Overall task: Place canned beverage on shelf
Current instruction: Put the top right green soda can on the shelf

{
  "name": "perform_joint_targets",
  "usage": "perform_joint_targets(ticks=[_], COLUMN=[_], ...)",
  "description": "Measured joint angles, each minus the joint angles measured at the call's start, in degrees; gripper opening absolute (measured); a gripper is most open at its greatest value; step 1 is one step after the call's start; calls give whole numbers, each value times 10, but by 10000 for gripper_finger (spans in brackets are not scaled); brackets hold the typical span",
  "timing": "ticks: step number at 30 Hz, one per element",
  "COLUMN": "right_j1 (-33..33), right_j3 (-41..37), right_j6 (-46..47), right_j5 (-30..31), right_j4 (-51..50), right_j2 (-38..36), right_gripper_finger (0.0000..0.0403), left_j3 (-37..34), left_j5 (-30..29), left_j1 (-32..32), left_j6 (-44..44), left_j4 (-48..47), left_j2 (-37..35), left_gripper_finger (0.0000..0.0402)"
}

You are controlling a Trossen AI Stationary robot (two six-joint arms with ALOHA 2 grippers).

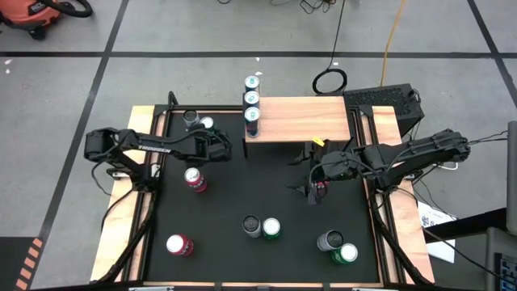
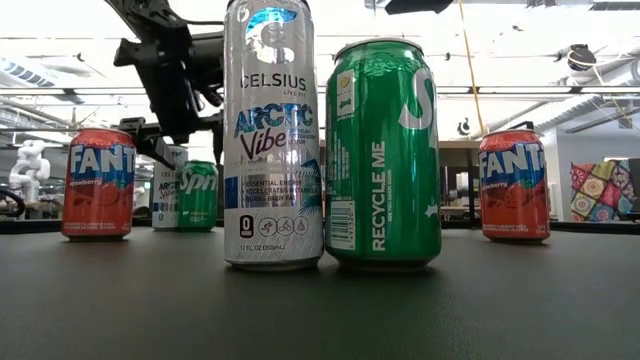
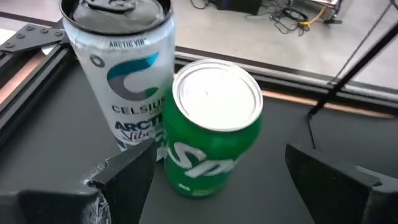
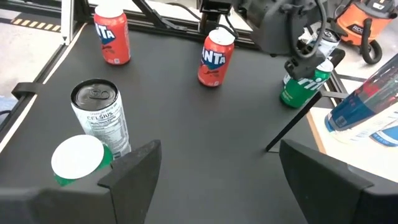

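A green Sprite can (image 3: 214, 124) stands upright on the black table beside a tall silver Celsius can (image 3: 121, 62), at the far left near the shelf (image 1: 303, 120). My left gripper (image 3: 217, 186) is open, a finger on either side of the green can and apart from it; in the high view my left gripper (image 1: 216, 139) is just beside the pair. Three cans (image 1: 252, 101) stand in a row at the shelf's left end. My right gripper (image 1: 295, 175) hangs open above the table's right middle, nothing between its fingers (image 4: 214, 180).
A Celsius (image 2: 272, 130) and Sprite (image 2: 383, 150) pair stands near the front edge, another pair at the front right (image 1: 338, 246). Fanta cans stand at left middle (image 1: 194, 179), front left (image 1: 178, 244) and under my right arm (image 1: 321, 187). Wooden rails line both sides.
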Motion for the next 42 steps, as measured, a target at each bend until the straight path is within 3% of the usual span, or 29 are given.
perform_joint_targets(ticks=[17,31,42], right_j1=[-1,-4,-4], right_j3=[0,0,0], right_j6=[-14,-14,-14], right_j5=[0,0,0], right_j4=[0,-14,-14], right_j2=[0,0,0], right_gripper_finger=[317,317,317], left_j3=[0,0,0], left_j5=[16,28,22], left_j1=[57,70,70], left_j6=[46,48,53], left_j4=[85,84,90], left_j2=[34,70,70], left_gripper_finger=[356,354,253])
